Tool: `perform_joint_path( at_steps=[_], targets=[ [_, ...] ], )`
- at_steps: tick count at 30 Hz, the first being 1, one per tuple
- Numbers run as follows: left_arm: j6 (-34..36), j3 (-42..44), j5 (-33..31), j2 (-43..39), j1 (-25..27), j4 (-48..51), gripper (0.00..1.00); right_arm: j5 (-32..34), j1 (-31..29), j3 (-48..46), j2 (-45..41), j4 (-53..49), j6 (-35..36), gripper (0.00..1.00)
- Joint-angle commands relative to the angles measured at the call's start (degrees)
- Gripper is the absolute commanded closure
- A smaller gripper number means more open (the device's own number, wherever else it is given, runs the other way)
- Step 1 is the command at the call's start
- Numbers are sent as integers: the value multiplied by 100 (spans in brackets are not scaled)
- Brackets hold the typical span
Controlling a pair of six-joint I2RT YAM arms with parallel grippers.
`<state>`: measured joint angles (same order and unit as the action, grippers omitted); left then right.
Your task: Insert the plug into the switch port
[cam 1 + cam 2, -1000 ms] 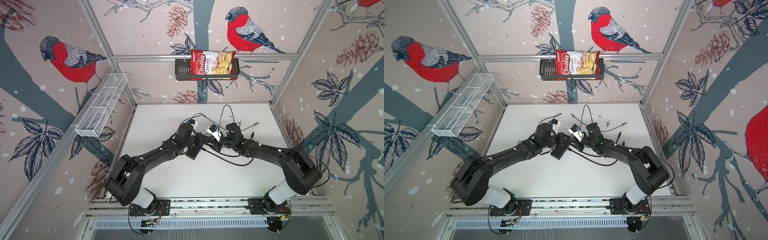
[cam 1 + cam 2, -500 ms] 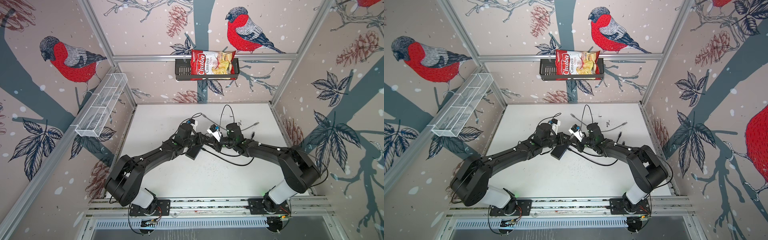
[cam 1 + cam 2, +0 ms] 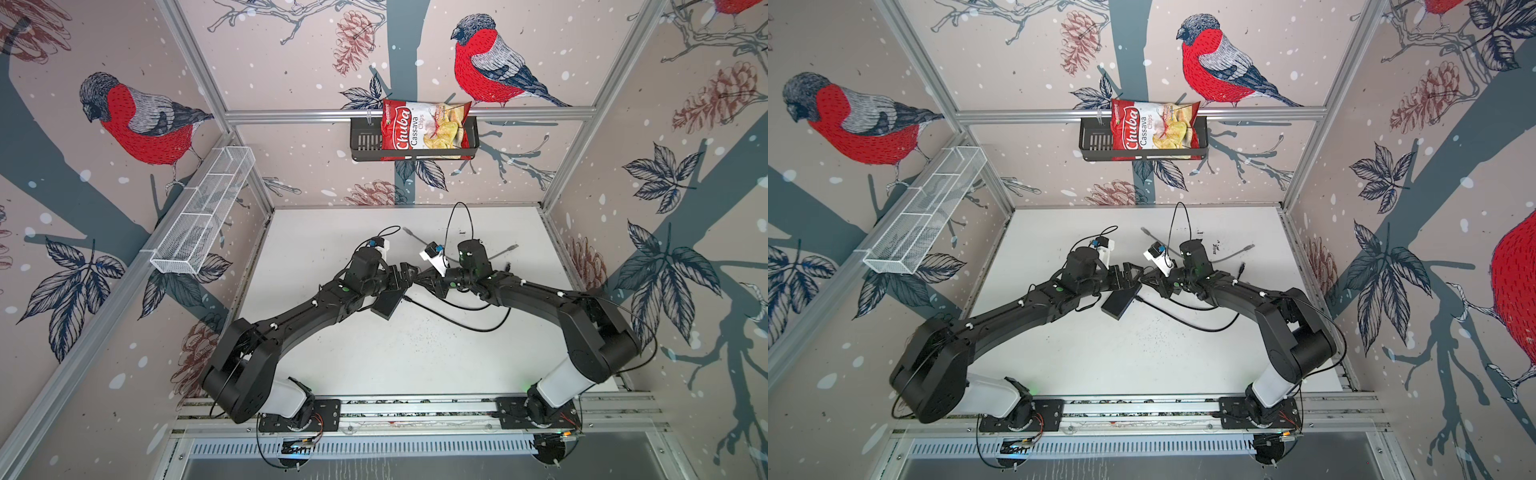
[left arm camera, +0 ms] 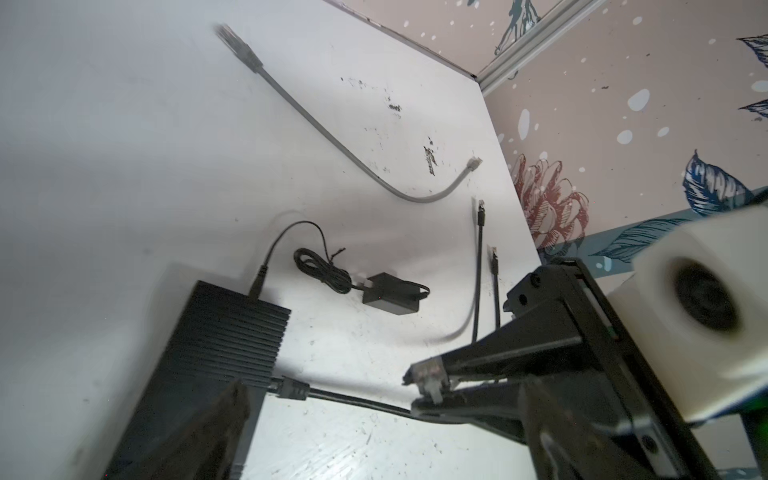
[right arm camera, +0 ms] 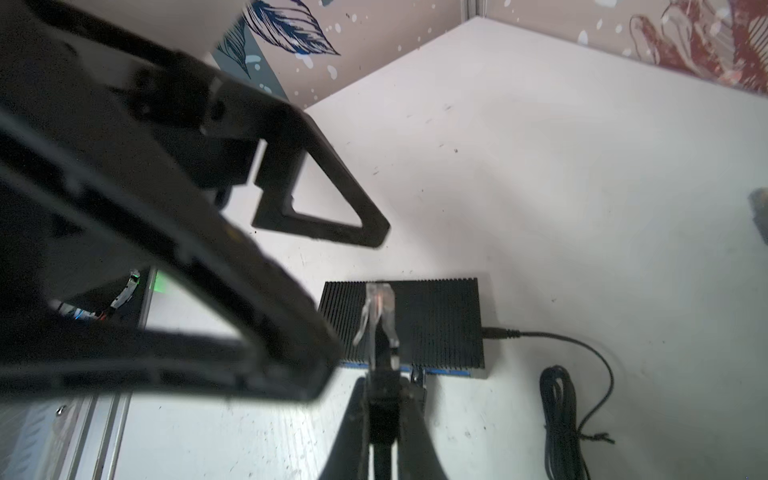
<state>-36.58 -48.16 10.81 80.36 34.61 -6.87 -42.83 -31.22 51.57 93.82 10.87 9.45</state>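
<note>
The clear plug (image 5: pixel 378 316) (image 4: pixel 428 374) sticks out of my right gripper (image 5: pixel 388 386), which is shut on the plug's black boot. It hangs above the flat ribbed black switch (image 5: pixel 436 320) (image 3: pixel 386 305) (image 3: pixel 1119 303) lying on the white table. The switch port edge (image 5: pixel 453 371) shows a blue strip and faces my right gripper; another black cable's plug (image 4: pixel 293 388) sits in it. My left gripper (image 4: pixel 382 436) (image 3: pixel 409 277) stands open with nothing between its fingers, tip to tip with the right gripper (image 3: pixel 422 279) (image 3: pixel 1148 280).
A small black power adapter (image 4: pixel 390 297) with a coiled lead (image 4: pixel 320 270) lies beyond the switch. A grey cable (image 4: pixel 332 137) and two thin black cables (image 4: pixel 480 249) lie near the right wall. A chips bag (image 3: pixel 424 131) hangs in a basket on the back wall.
My left gripper has opened wide and let go of the plug. My right gripper has closed fully on it. Both arms have moved slightly apart.
</note>
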Motion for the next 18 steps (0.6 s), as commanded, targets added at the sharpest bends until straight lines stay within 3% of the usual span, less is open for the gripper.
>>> perform_joint_path(
  at_steps=[1,9,18],
  targets=[
    [701,129,-660,-272,-16,339,4,-416,83,91,89,-713,149,98],
    [1870,395,-1109,-497,71,977,4,-169,220,154,-42,-1458,-70,99],
    [2440,-149,-2080,314,677,2631,4,-169,375,141,-365,-1807,-462,99]
  ],
)
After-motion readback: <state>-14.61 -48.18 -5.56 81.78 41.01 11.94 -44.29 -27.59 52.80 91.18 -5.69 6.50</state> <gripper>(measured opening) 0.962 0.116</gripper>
